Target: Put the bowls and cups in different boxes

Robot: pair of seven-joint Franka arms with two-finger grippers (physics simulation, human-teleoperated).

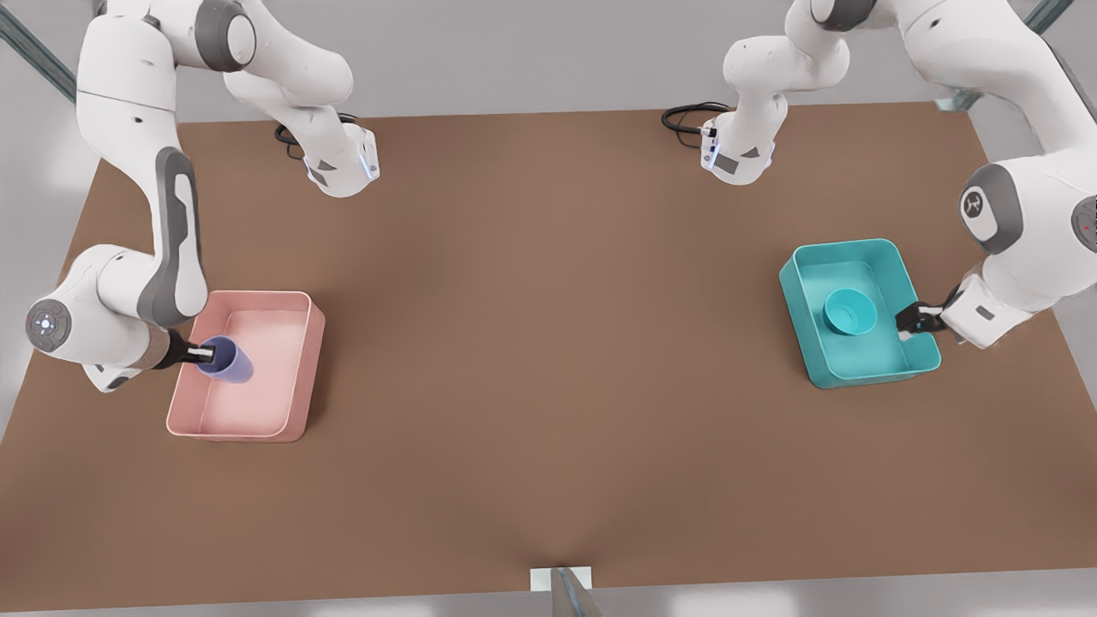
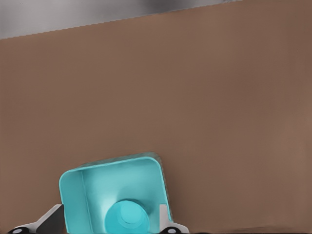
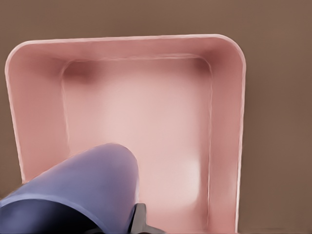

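Observation:
The teal bowl [image 1: 848,310] sits inside the teal box [image 1: 891,370] on the front view's right. My left gripper [image 1: 914,323] hangs open at that box's right wall, a short way from the bowl. In the left wrist view the bowl [image 2: 127,217] lies between the spread fingers [image 2: 51,219]. On the front view's left, my right gripper [image 1: 204,351] is shut on the lavender cup [image 1: 230,359]. It holds the cup tilted over the pink box [image 1: 296,377]. In the right wrist view the cup [image 3: 83,187] hangs above the pink box's floor [image 3: 146,112].
Both boxes rest on a brown table [image 1: 548,343] with wide bare room between them. The two arm bases [image 1: 343,167] [image 1: 737,158] stand at the far edge with black cables. A small white bracket [image 1: 561,581] sits at the near edge.

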